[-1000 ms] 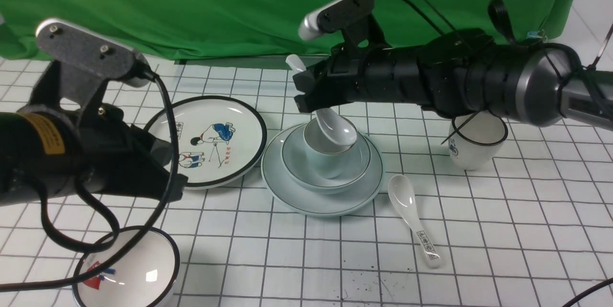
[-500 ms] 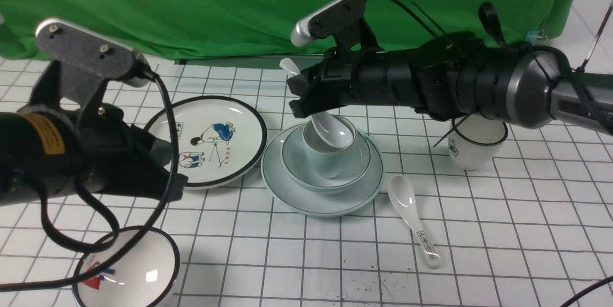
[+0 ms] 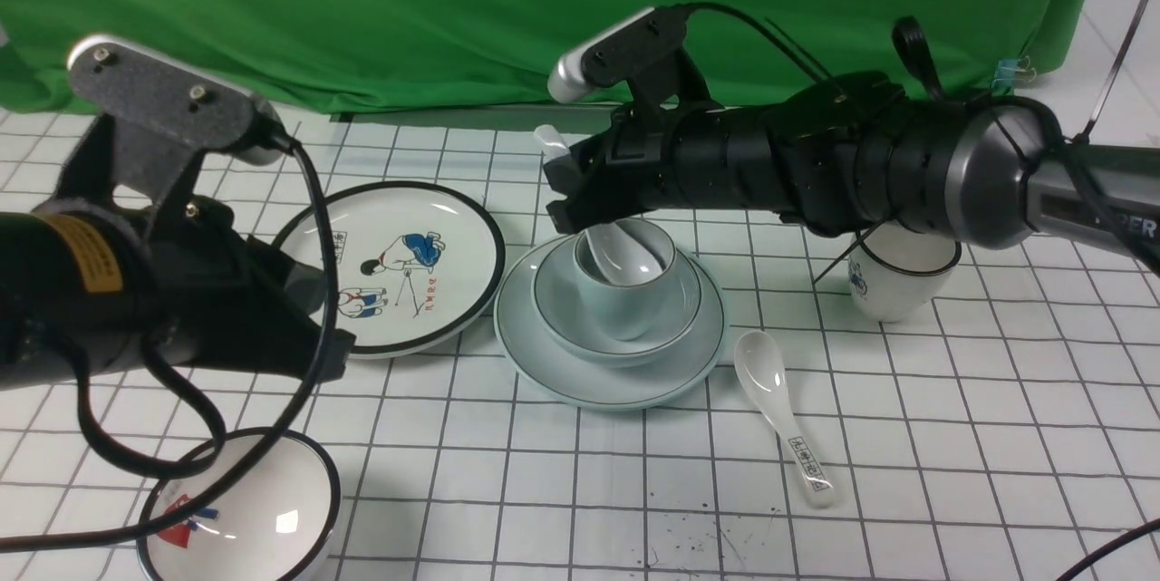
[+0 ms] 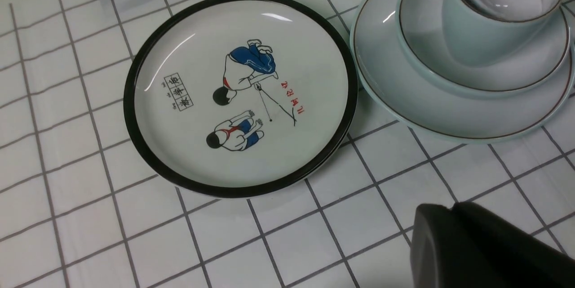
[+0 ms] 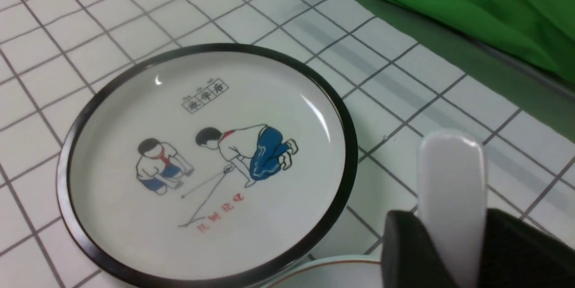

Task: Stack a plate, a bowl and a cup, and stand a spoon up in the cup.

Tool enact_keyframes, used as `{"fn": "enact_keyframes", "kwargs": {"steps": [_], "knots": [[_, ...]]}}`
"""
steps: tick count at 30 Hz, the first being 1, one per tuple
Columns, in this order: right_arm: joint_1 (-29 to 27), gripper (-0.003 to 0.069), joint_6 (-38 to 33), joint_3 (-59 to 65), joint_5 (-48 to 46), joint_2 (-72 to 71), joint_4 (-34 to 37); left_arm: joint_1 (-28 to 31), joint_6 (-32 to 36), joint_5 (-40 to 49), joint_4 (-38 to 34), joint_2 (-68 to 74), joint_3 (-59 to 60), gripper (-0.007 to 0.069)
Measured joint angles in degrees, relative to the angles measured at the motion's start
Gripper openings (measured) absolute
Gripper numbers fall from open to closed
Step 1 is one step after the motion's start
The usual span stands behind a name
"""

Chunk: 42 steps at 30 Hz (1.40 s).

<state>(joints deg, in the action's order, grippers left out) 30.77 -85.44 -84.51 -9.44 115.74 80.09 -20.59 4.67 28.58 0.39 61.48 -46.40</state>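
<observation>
The pale blue-green plate [image 3: 544, 363] lies mid-table with the bowl [image 3: 680, 314] on it and the cup [image 3: 621, 309] inside the bowl. The spoon [image 3: 625, 259] has its scoop down in the cup and its handle [image 5: 451, 180] slanting up to the left. My right gripper [image 3: 566, 187] hangs just above the cup's rim, opening around that handle, a finger on either side. My left gripper [image 4: 449, 209] is shut and empty, held above the table to the left of the stack. The plate [image 4: 404, 99], bowl [image 4: 449, 68] and cup [image 4: 485, 32] also show in the left wrist view.
A black-rimmed cartoon plate [image 3: 399, 264] lies just left of the stack. A cartoon bowl [image 3: 245, 508] sits at the front left. A white printed cup [image 3: 897, 277] stands under my right arm, and a printed spoon [image 3: 779, 409] lies in front of the stack.
My right gripper has come down and a little left, lowering the spoon's scoop a little deeper into the cup. The left arm has not moved.
</observation>
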Motion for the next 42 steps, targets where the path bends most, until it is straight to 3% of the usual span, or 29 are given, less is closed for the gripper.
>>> {"fn": "enact_keyframes", "kwargs": {"steps": [4, 10, 14, 19, 23, 30, 42], "knots": [[0.0, 0.0342, 0.0, 0.0, 0.2, -1.0, -0.2, 0.0, 0.0, 0.6, 0.0, -0.1, 0.0, -0.0027], [0.0, 0.0349, 0.4, 0.0, 0.2, -6.9, -2.8, 0.0, -0.5, 3.6, 0.6, -3.8, 0.0, -0.0027], [0.0, 0.0253, 5.9, 0.0, -1.2, -14.2, -10.4, 0.0, -1.2, 6.7, 1.5, -10.9, 0.1, -0.0027], [0.0, 0.0034, 23.9, 0.0, -8.9, -25.8, -29.6, 0.0, -2.1, 9.2, 1.5, -24.0, 3.7, -0.0027], [0.0, 0.0013, 33.4, 2.7, -13.0, -33.9, -38.1, 0.0, -3.0, 10.1, 1.4, -34.3, 8.8, -0.0027], [0.0, 0.0013, 35.2, 16.1, -9.6, -49.4, -40.3, 0.0, -3.0, 10.5, 1.4, -45.1, 13.3, -0.0027], [0.0, 0.0015, 35.2, 31.7, -3.7, -71.6, -41.2, 0.0, -3.0, 10.5, 1.4, -46.4, 13.5, -0.0027]]}}
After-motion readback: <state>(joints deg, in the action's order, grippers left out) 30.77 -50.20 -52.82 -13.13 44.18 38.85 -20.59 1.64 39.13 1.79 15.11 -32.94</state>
